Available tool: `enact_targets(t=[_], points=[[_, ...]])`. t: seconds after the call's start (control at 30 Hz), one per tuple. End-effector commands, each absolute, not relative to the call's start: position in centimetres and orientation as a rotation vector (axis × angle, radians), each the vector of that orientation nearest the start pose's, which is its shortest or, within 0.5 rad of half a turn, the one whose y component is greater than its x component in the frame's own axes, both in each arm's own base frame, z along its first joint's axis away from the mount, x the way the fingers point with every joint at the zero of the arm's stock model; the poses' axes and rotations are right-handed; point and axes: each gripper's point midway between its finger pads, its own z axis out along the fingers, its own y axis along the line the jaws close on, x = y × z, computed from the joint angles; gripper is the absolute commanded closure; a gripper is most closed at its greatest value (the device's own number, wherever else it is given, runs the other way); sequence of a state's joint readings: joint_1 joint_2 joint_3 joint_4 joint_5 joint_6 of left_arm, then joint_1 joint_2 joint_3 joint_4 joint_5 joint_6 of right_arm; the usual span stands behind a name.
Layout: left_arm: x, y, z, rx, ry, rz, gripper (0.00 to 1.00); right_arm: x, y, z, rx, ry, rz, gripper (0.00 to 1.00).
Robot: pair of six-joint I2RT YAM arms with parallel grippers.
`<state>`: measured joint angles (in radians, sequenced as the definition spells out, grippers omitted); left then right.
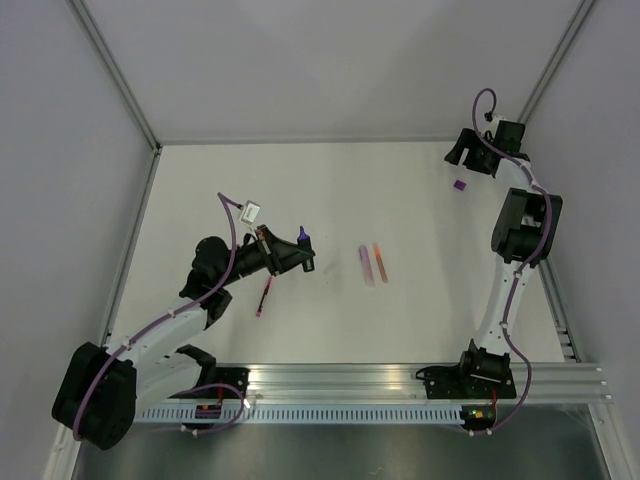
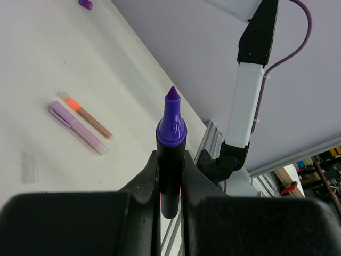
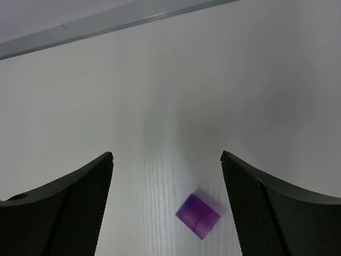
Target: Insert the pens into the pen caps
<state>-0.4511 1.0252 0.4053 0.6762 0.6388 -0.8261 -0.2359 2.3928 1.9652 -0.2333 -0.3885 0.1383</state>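
- Left end effector [image 2: 170,168] clamped on purple-tipped marker [image 2: 171,128], tip toward 12 o'clock.
- Right end effector [image 3: 166,156] wide open, empty; purple cap [image 3: 197,215] at its 5 o'clock.

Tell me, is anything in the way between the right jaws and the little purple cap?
Nothing visible is. The purple cap lies on the table just in front of the right gripper, whose jaws stand wide open to either side of it.

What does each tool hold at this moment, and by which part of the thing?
The left tool grips the purple-tipped marker by its black barrel. The right tool, open near the purple cap, holds nothing.
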Motion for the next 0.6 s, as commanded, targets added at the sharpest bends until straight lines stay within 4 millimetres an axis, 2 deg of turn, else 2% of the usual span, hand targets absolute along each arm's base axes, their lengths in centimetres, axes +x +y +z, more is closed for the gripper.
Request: enact_targets(t=[0.0,0.07,0.13,0.3,0.37,0.4,0.43,0.57], points=[[22.0,-25.8,24.4,0.283,1.646,-1.537,0.98,62.8,-8.5,6.7,0.244,2.161,0.445,0.13],[22.0,-25.8,24.6,0.288,1.642,-1.538,0.98,62.3,-9.1,5.2,0.277,2.187,0.452,0.13],[22.1,-25.8,24.4,0.293,1.65,-1.524,0.98,61.9,-8.8,4.3,0.272,2.198,0.506,0.13],[22.4,-25.7,24.1,0.283,1.66,-1.506,0.98,60.9,-6.9,3.3,0.234,2.211,0.646,0.15],[22.4,-25.8,24.3,0.287,1.654,-1.509,0.98,59.7,-6.5,2.4,0.239,2.253,0.662,0.16],[22.3,-25.8,24.4,0.287,1.655,-1.517,0.98,59.4,-6.5,2.9,0.213,2.252,0.651,0.17],[22.2,-25.8,24.4,0.291,1.652,-1.522,0.98,58.4,-6.4,1.9,0.224,2.283,0.641,0.17],[22.1,-25.8,24.5,0.292,1.649,-1.528,0.98,56.3,-6.3,2.0,0.214,2.324,0.591,0.18]])
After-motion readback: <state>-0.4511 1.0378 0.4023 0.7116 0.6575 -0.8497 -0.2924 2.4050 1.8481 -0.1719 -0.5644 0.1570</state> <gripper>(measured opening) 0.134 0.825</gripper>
